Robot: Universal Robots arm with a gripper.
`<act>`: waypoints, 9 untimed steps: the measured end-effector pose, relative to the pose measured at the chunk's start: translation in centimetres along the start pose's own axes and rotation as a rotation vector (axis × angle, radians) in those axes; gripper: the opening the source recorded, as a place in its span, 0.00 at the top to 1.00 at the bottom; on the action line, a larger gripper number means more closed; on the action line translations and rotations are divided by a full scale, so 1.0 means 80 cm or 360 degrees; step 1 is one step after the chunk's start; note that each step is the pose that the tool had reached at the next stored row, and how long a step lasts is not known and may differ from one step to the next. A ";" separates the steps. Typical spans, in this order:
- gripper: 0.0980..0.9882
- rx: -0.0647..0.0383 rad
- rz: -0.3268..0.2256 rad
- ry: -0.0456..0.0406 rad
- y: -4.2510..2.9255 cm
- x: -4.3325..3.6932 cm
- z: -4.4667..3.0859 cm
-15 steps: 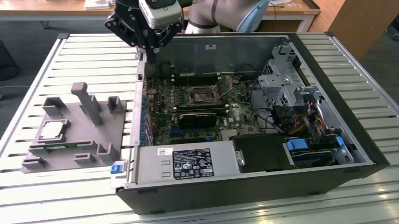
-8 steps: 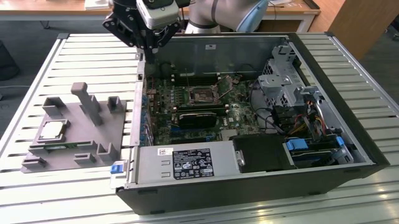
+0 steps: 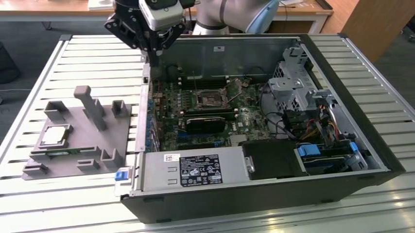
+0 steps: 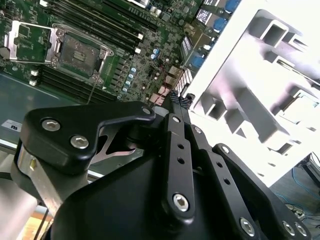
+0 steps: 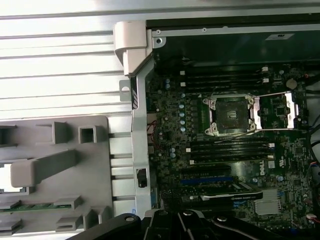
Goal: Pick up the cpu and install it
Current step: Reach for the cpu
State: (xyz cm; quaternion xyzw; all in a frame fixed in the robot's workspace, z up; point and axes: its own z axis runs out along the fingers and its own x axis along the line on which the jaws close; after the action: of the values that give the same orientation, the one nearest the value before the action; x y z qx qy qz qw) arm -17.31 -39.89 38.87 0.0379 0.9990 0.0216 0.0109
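Observation:
The cpu [image 3: 56,135], a small silvery square chip, lies flat in a pocket of the grey holder [image 3: 97,141] on the exterior view's left. My gripper [image 3: 154,57] hangs high above the open computer case's back left corner, far from the cpu, its black fingers drawn together on nothing. In the second wrist view the gripper [image 4: 176,98] narrows to a single tip. The motherboard's socket [image 3: 211,99] stands open with its metal load plate [image 5: 280,110] swung aside; the socket [image 5: 229,115] [image 4: 80,52] shows in both wrist views.
The open black case [image 3: 363,145] fills the middle and right of the slatted table [image 3: 39,73]. A green memory stick [image 3: 61,151] [image 5: 30,206] sits in the holder near the cpu. Upright grey posts [image 3: 91,104] rise from the holder. The power supply [image 3: 194,170] lies at the case's front.

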 end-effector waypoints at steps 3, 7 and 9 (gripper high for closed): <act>0.99 0.0000 0.0000 0.0000 -0.0002 0.002 0.0001; 0.99 0.0000 0.0000 0.0000 -0.0003 0.004 0.0003; 0.99 0.0000 0.0000 0.0000 -0.0005 0.005 0.0004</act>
State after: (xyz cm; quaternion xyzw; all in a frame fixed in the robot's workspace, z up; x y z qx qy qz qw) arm -17.73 -39.89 38.83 0.0379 0.9990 0.0216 0.0108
